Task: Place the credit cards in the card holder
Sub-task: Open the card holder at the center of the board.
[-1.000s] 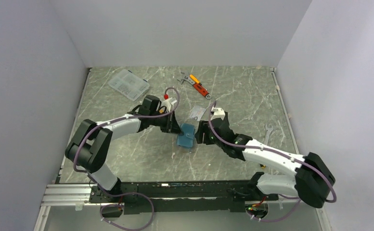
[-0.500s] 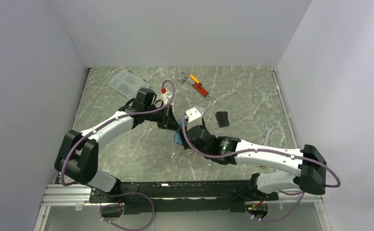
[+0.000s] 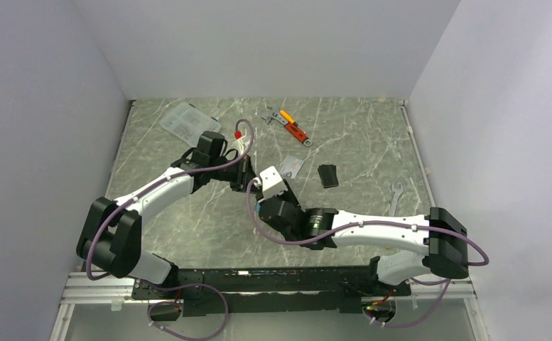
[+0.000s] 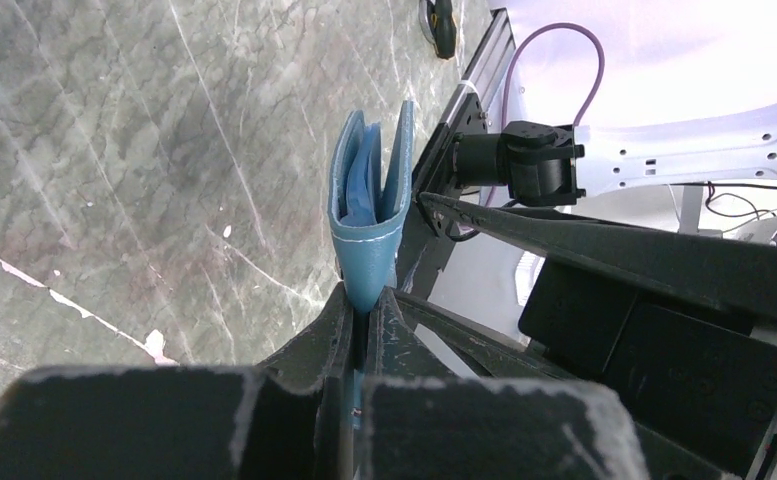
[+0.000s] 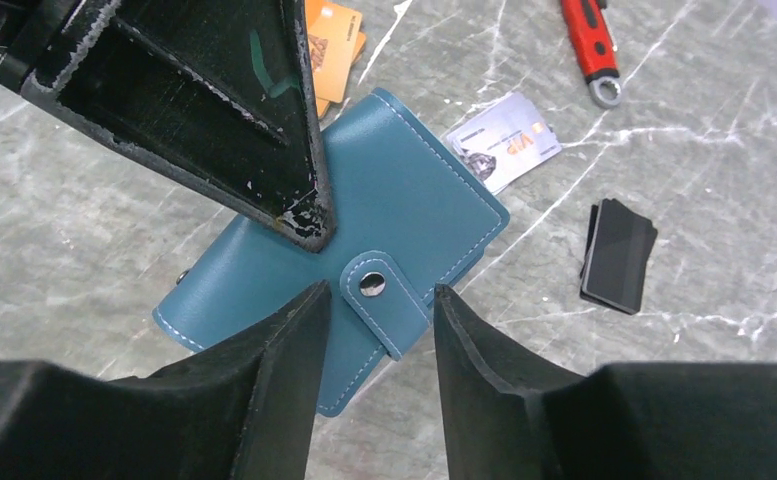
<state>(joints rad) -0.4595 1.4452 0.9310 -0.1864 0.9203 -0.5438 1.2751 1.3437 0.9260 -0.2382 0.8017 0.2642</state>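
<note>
The teal card holder [image 5: 404, 200] is folded, its snap strap [image 5: 372, 285] facing the right wrist camera. My left gripper [image 4: 366, 300] is shut on one edge of it; in the left wrist view the card holder [image 4: 369, 200] gapes slightly, with light-blue pockets inside. My right gripper [image 5: 377, 300] is open just above it, one finger on each side of the strap. Orange-gold credit cards [image 5: 334, 40] lie beyond the card holder, partly hidden by the left fingers [image 5: 264, 130]. A silver-grey credit card [image 5: 504, 140] lies on the table beside it and also shows in the top view [image 3: 292, 167]. In the top view the right wrist hides the card holder.
A black flat object [image 3: 327, 175] lies right of the silver card. A red-and-orange tool [image 3: 294, 126] and a clear plastic box [image 3: 187, 122] lie at the back. A wrench [image 3: 393, 195] lies at the right.
My right arm has swung left from beside the card holder to above it, uncovering the black object. My left arm has risen.
</note>
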